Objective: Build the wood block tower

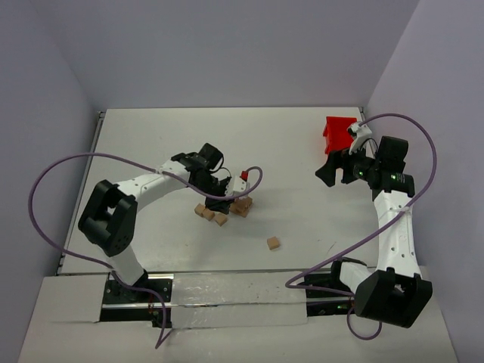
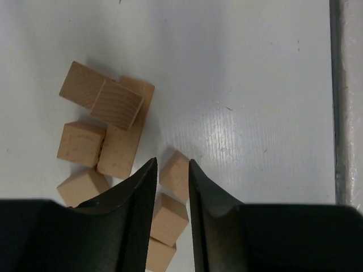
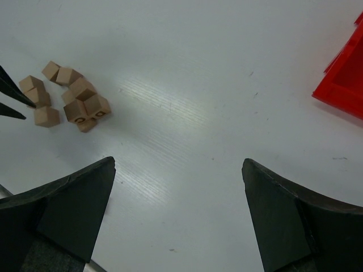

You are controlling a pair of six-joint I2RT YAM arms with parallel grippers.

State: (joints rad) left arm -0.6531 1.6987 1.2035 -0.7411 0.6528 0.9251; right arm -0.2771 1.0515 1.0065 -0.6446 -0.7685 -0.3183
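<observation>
Plain wood-grain blocks point(image 2: 116, 105) bunched on the white table point(image 2: 244, 85). The left hand point(image 2: 172, 161) is pinched narrow over them, can't tell if it's gripping one. The right hand point(image 3: 178, 163) gapes wide, empty.

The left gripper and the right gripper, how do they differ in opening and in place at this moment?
The left gripper has its jaws close together; the right gripper has them wide apart. The left gripper is over the wood blocks, some showing in its gap; the right gripper is over bare table, near the red bin. Both are dark and two-fingered.
</observation>
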